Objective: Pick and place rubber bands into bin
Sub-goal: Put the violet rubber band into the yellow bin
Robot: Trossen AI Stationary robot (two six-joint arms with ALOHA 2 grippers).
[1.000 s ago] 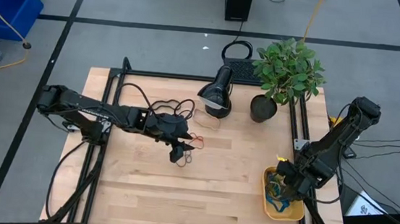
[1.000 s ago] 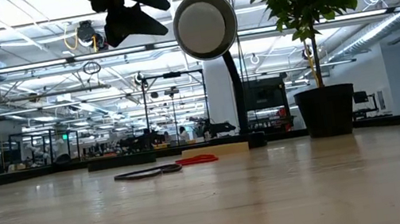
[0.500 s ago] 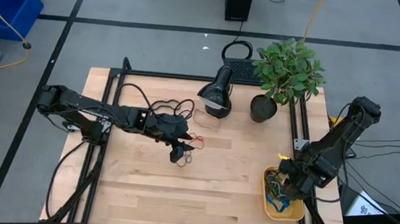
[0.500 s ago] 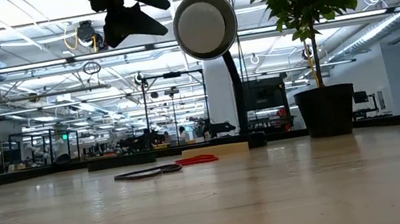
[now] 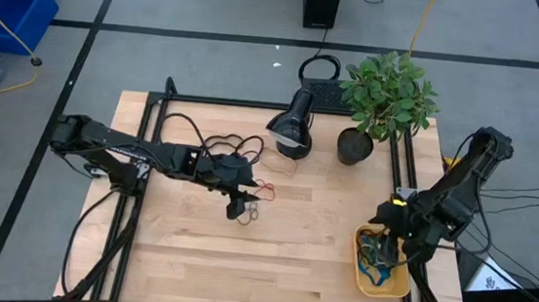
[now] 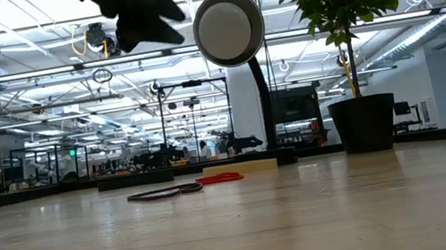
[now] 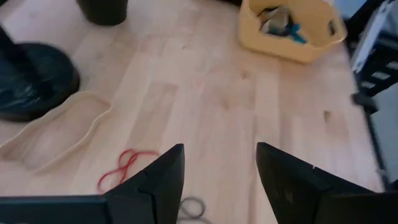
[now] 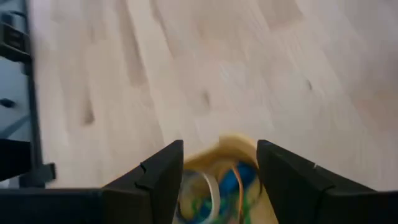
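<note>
A red rubber band point(image 7: 124, 168) and a dark one point(image 7: 193, 208) lie flat on the wooden table near its middle, with a large tan band point(image 7: 56, 134) beyond them by the lamp. My left gripper point(image 5: 237, 207) hangs open above the dark band point(image 5: 252, 211), touching nothing. The yellow bin point(image 5: 359, 266) sits at the near right corner, and several bands point(image 5: 374, 263) lie in it. My right gripper point(image 8: 221, 162) stands open over the bin's far end, with nothing between its fingers.
A black desk lamp point(image 5: 291, 128) and a potted plant point(image 5: 382, 97) stand at the table's far side. Black cables point(image 5: 221, 147) trail beside my left arm. Dark frame rails point(image 5: 151, 160) run along the table's left and right edges. Bare wood lies between the loose bands and the bin.
My right gripper has risen above the bin and turned at the wrist. The loose bands on the table have stayed where they were.
</note>
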